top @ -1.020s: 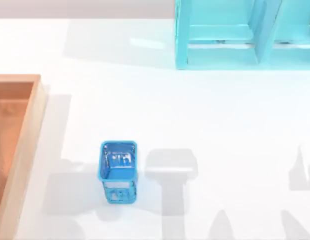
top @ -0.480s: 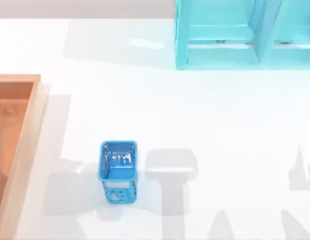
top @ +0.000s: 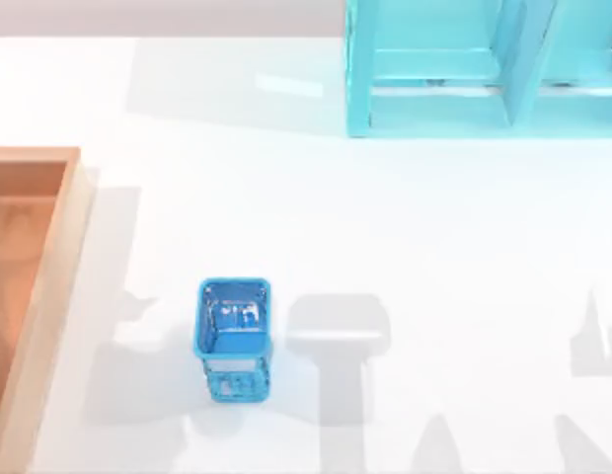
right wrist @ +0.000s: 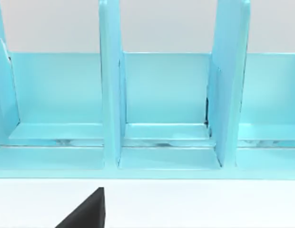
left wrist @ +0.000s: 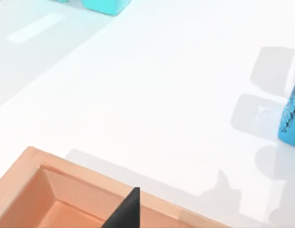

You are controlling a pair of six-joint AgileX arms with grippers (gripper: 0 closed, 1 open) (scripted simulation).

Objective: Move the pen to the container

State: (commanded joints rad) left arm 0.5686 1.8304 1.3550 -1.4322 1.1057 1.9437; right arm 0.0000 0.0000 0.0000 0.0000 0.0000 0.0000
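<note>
The pen is out of view. The container (top: 59, 257), a shallow orange-brown wooden box with light rims, lies at the table's left edge and is cut off by the top view. Its corner and inner wall (left wrist: 90, 171) also appear in the left wrist view. There a dark part of my left gripper (left wrist: 126, 213) stands over the container's near rim. A dark part of my right gripper (right wrist: 85, 211) hangs above the white table, facing the teal shelf.
A small blue mesh cup (top: 233, 336) stands right of the container near the table's front, and its side (left wrist: 291, 118) shows in the left wrist view. A teal shelf unit (top: 484, 69) with upright dividers (right wrist: 152, 109) stands at the back right. Arm shadows lie along the front.
The grey shadow left of the blue cup has shifted slightly and the shading inside the container has changed. The cup, container and shelf have not moved.
</note>
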